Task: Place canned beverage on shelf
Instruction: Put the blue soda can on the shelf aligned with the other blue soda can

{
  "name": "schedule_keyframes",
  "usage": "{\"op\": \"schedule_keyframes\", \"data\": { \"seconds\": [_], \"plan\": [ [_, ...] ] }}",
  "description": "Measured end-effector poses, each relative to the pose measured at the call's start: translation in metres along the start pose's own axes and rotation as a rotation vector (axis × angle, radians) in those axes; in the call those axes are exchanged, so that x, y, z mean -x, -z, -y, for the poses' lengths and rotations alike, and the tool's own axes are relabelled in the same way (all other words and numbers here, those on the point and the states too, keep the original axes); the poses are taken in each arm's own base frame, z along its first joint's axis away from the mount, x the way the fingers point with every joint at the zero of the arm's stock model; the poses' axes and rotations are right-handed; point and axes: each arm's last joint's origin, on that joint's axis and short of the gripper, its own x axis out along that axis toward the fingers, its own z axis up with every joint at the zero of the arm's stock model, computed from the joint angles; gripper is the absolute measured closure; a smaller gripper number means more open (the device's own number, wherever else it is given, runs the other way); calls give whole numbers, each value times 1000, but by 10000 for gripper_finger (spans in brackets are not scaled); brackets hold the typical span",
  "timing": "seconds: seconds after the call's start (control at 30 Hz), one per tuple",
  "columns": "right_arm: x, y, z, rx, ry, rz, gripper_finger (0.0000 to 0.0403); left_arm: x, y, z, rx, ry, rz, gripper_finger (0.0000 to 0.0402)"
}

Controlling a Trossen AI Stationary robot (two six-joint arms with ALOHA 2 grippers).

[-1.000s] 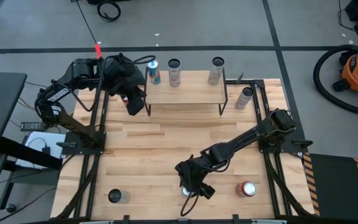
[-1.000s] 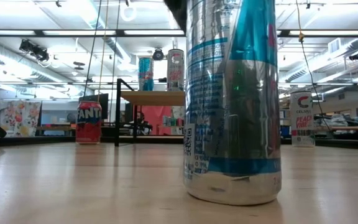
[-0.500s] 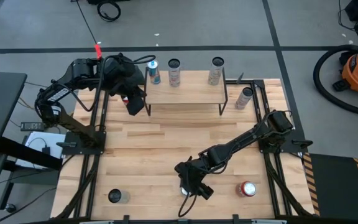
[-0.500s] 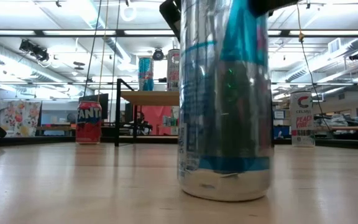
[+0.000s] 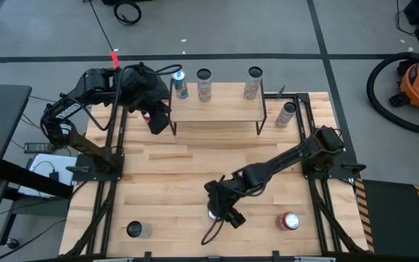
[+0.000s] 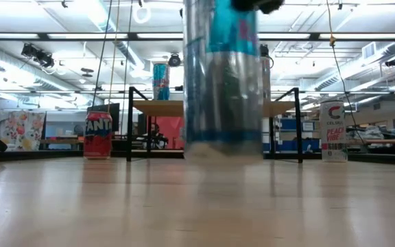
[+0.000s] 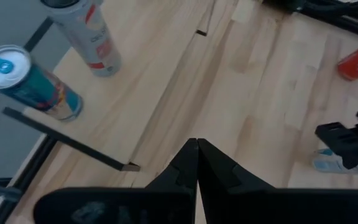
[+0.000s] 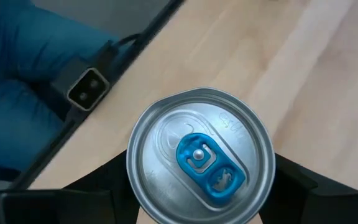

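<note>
Shelf (image 5: pixel 217 110) at table's (image 5: pixel 173 175) back centre, three cans (image 5: pixel 204 85) on its back edge. Right gripper (image 5: pixel 220 211) w/ can (image 6: pixel 223 75) at front centre, off the tabletop. Left gripper (image 5: pixel 158 125) beside shelf's left end.

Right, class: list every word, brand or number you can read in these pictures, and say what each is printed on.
"Fanta": on the red can standing on the tabletop, low view.
"CELSIUS" and "PEACH VIBE": on the white can, low view.
The silver-and-blue can in the right hand: print blurred, unreadable.
Cans on the shelf: lettering too small to read.
</note>
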Motion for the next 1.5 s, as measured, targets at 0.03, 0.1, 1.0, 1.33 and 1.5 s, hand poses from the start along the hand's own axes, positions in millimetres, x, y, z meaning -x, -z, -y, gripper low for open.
{"op": "schedule_keyframes", "data": {
  "seconds": [0.03, 0.1, 1.0, 1.33, 1.5],
  "plan": [
    [4, -3, 4, -8, 22, -13, 156, 0, 0, 0, 0, -11, -3, 393],
    [14, -8, 13, -15, 53, -28, 156, 0, 1, -1, -2, -26, -12, 393],
    [223, -46, 180, -122, 528, 274, 156, 2, 5, -17, 80, -212, -28, 393],
    [256, -23, 224, -151, 571, 398, 156, 2, 5, -17, 71, -211, -29, 393],
    [259, -18, 234, -153, 613, 430, 156, 2, 5, -17, 67, -208, -30, 393]
  ]
}}
